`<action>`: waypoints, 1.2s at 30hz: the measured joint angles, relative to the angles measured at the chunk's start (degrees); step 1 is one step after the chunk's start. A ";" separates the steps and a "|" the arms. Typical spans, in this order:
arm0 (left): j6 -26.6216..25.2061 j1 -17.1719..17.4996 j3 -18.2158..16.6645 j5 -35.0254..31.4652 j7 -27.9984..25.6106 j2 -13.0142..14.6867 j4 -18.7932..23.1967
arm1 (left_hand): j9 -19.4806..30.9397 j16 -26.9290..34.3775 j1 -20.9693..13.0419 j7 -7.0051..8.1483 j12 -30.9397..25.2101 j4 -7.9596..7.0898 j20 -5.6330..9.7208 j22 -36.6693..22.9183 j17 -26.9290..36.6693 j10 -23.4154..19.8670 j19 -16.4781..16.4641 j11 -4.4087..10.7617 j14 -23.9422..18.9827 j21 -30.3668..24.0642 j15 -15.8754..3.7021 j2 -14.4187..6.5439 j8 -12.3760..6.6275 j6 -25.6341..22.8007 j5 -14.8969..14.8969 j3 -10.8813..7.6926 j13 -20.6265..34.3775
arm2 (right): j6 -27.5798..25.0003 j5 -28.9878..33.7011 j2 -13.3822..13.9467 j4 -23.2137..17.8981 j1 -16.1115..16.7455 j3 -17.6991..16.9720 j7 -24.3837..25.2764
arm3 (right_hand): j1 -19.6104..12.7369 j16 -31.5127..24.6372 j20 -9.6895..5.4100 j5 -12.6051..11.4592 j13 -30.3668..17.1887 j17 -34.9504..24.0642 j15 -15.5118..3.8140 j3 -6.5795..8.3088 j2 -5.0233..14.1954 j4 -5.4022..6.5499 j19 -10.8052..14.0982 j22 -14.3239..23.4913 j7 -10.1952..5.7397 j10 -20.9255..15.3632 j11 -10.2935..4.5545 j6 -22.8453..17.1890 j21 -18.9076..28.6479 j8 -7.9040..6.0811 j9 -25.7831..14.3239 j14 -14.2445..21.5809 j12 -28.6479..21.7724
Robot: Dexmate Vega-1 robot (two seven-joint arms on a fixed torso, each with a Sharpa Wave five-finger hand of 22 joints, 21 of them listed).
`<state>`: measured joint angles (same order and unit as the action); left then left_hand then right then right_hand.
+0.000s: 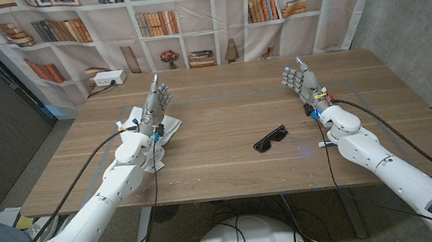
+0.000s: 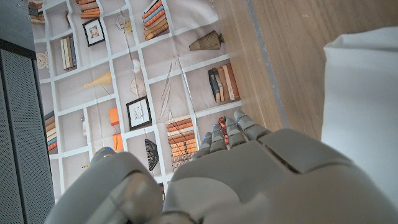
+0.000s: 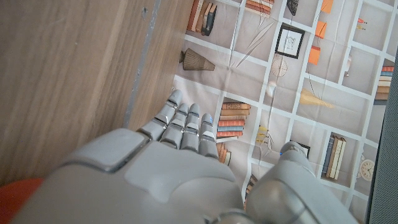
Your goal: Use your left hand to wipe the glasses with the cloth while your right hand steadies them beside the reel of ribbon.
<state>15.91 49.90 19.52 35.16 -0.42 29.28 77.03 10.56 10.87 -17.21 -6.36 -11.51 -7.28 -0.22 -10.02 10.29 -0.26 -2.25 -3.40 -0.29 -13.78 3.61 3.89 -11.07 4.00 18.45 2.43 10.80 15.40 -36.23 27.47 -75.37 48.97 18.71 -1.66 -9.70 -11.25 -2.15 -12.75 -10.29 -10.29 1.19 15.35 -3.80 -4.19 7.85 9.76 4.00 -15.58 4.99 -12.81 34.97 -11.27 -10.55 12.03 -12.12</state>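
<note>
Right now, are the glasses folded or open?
Folded, it seems: the glasses lie as one compact dark shape on the table, with no arms sticking out.

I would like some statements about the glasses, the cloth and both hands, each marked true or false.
1. The left hand holds nothing. True.
2. The glasses lie under the left hand. False: they lie apart, nearer the right hand.
3. The white cloth lies on the table at the left hand. True.
4. The right hand grips the glasses. False: it holds nothing, fingers apart.
5. The glasses are dark. True.
</note>
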 measured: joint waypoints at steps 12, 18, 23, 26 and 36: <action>-2.48 3.89 -4.12 -2.98 0.23 -0.40 6.01 | 0.00 0.38 -1.34 -0.18 -0.40 0.00 -0.39 0.00 0.00 -0.95 -0.64 -0.09 -0.75 0.00 0.09 -0.30 -0.46 -0.45 0.22 0.00 -0.15 | -1.11 4.97 -2.91 -2.85 2.81 -4.74 -1.19 | -0.54 0.00 0.23 0.00 0.00 0.01 -0.28 0.40 0.54 -0.40 0.23 0.00 0.00 -0.30 -0.29 0.01 0.00 0.00 0.00 0.29 0.00; -3.91 5.95 -5.87 -4.57 0.69 0.11 9.45 | 0.00 0.42 -1.79 -0.34 -0.39 0.26 -0.50 0.01 0.00 -1.53 -0.98 -0.38 -1.38 0.00 0.05 -0.78 -0.46 -1.45 0.22 -0.25 -0.14 | -0.04 6.66 -3.52 -4.27 4.37 -6.21 -2.46 | -1.45 0.00 0.10 0.00 0.00 0.01 -0.48 0.63 0.84 -0.64 0.73 -0.01 -0.31 -0.66 -0.65 -0.30 -0.45 0.00 0.01 0.48 0.00; -4.62 7.03 -6.93 -5.84 0.90 0.11 11.04 | -0.01 1.04 -2.25 -0.07 -0.85 0.50 -0.74 0.01 -0.01 -3.71 -3.01 -0.18 -3.77 -0.20 -0.06 -1.84 -1.22 -3.69 0.22 -0.49 -0.15 | 1.40 7.64 -3.82 -5.21 5.36 -7.00 -3.37 | -2.27 0.00 0.00 0.00 0.01 0.17 -1.13 1.04 1.05 -1.04 1.24 -0.01 -1.03 -1.46 -1.87 -1.01 -0.68 0.00 0.01 1.13 0.00; -4.72 7.45 -7.43 -6.38 1.22 -0.01 11.56 | -0.01 1.04 -2.39 0.12 -1.29 0.67 -0.81 0.01 -0.01 -4.53 -3.48 0.04 -4.32 -0.21 -0.22 -1.98 -1.24 -4.64 0.22 -0.30 -0.14 | 2.57 8.23 -3.92 -5.97 6.16 -7.47 -3.82 | -2.57 0.00 -0.08 0.33 0.01 0.05 -1.73 1.09 1.35 -1.13 2.15 -0.01 -1.33 -1.84 -2.25 -1.32 -0.68 0.00 0.01 1.73 -0.19; -4.67 8.53 -8.71 -8.22 1.89 -0.87 12.65 | -0.01 1.04 -3.01 0.44 -1.29 0.65 -0.71 0.02 -0.01 -6.00 -5.05 0.05 -5.98 -0.21 -0.81 -2.57 -1.46 -6.40 0.22 -0.32 -0.14 | 6.20 10.73 -3.01 -8.63 8.31 -7.72 -4.57 | -2.79 -0.53 -0.03 0.33 0.01 0.01 -3.24 1.18 1.12 -1.52 4.96 -0.01 -2.41 -3.34 -3.75 -2.39 -0.68 0.00 0.01 3.85 -0.88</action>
<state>11.24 58.43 10.81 26.93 1.47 28.41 89.68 10.54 11.91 -20.23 -5.93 -12.80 -6.63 -0.93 -10.01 10.28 -6.26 -7.30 -3.35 -6.27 -13.99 2.80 1.32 -12.53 -2.40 18.67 2.11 10.66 21.60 -25.50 24.46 -84.00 57.28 10.99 -6.23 -12.50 -11.78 -2.18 -12.41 -10.28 -10.28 -2.05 16.53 -2.68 -5.71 12.81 9.75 1.59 -18.93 1.24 -15.20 34.29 -11.27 -10.54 15.88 -13.00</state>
